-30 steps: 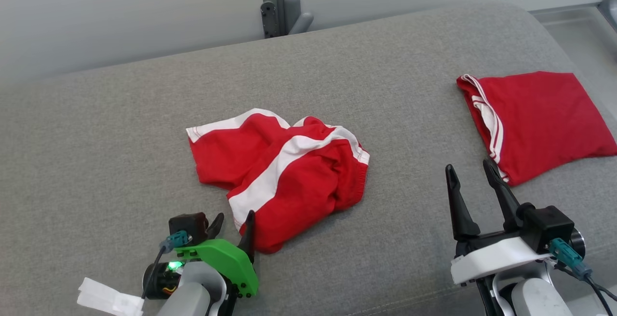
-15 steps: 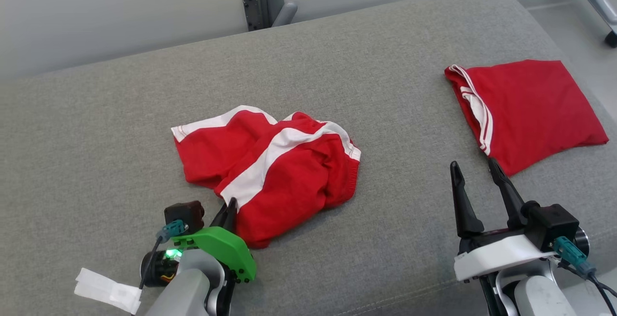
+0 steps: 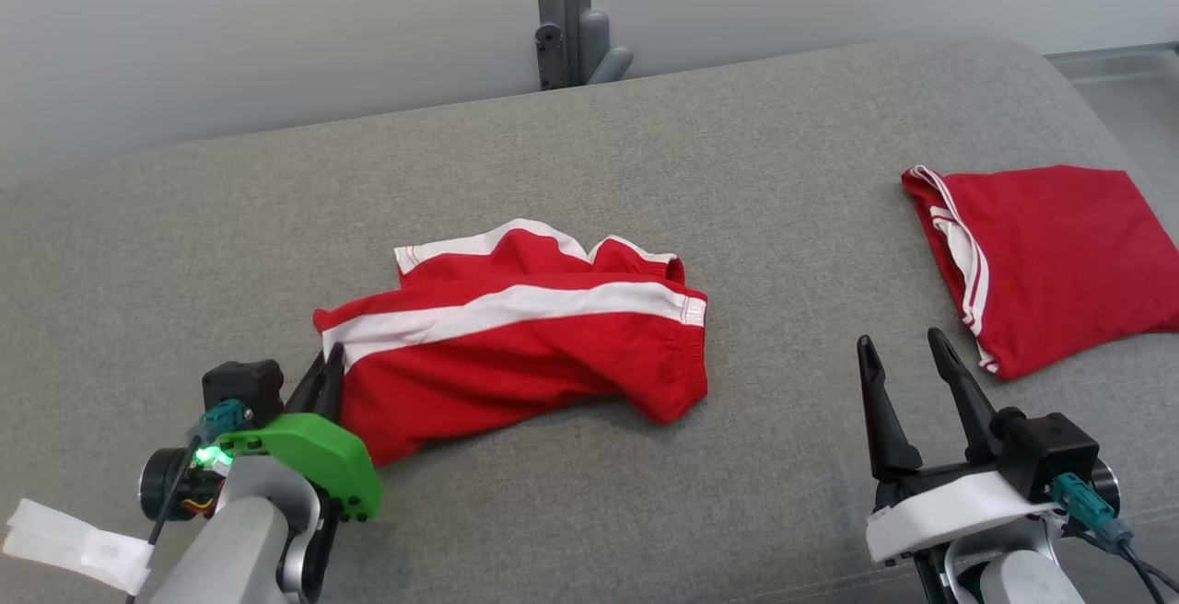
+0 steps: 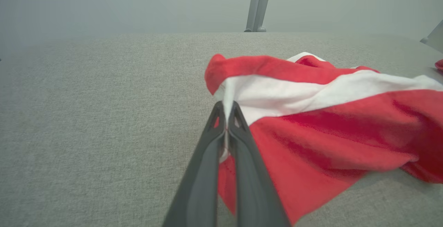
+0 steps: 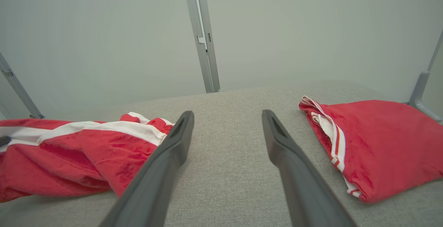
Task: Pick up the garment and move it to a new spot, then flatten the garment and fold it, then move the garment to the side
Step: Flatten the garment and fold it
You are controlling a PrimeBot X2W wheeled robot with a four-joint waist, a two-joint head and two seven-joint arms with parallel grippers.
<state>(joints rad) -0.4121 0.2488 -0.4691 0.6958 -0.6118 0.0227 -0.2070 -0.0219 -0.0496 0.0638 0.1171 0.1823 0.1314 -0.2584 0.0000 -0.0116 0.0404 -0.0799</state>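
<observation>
The garment (image 3: 516, 346) is a pair of red shorts with a white stripe, stretched out left to right on the grey cushion (image 3: 645, 171). My left gripper (image 3: 324, 374) is shut on the garment's left hem; in the left wrist view the two dark fingers pinch the white-edged cloth (image 4: 226, 116). The garment (image 4: 328, 126) trails off to the right of them. My right gripper (image 3: 898, 351) stands open over bare cushion to the garment's right, with nothing between its fingers (image 5: 180, 133). The garment's right end (image 5: 114, 144) lies left of those fingers.
A second red garment (image 3: 1050, 259), folded flat, lies at the cushion's right end (image 5: 380, 140). A grey metal post (image 3: 566, 15) stands behind the cushion against the pale wall. Bare cushion stretches left of my left gripper and between the two garments.
My left gripper closed on the garment's near-left hem and pulled it left, stretching the crumpled garment into a long shape. The head camera shifted. The right gripper stayed open in place.
</observation>
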